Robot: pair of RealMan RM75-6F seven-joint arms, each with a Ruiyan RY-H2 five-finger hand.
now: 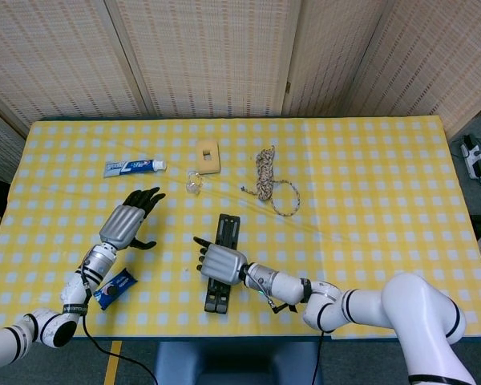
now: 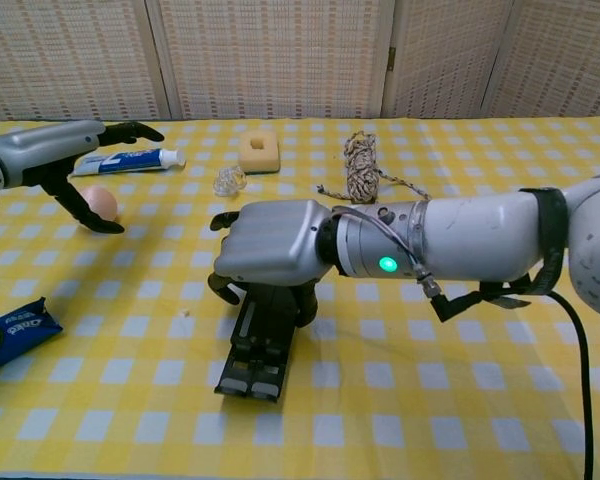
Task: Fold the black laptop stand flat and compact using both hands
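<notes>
The black laptop stand (image 1: 227, 228) lies on the yellow checked cloth near the front edge, its two arms pressed side by side into one narrow bar (image 2: 257, 356). My right hand (image 1: 219, 262) lies on top of its middle and grips it, fingers curled down around both arms and one finger sticking out to the left; in the chest view the right hand (image 2: 275, 243) hides the stand's far half. My left hand (image 1: 128, 222) hovers well to the left of the stand, holding nothing, fingers spread; the chest view shows the left hand (image 2: 55, 150) above an egg (image 2: 101, 200).
A toothpaste tube (image 1: 134, 167), a yellow sponge (image 1: 208, 156), a small clear object (image 1: 193, 184) and a coiled rope (image 1: 265, 178) lie behind the stand. A blue cookie pack (image 1: 115, 289) sits at the front left near the table edge.
</notes>
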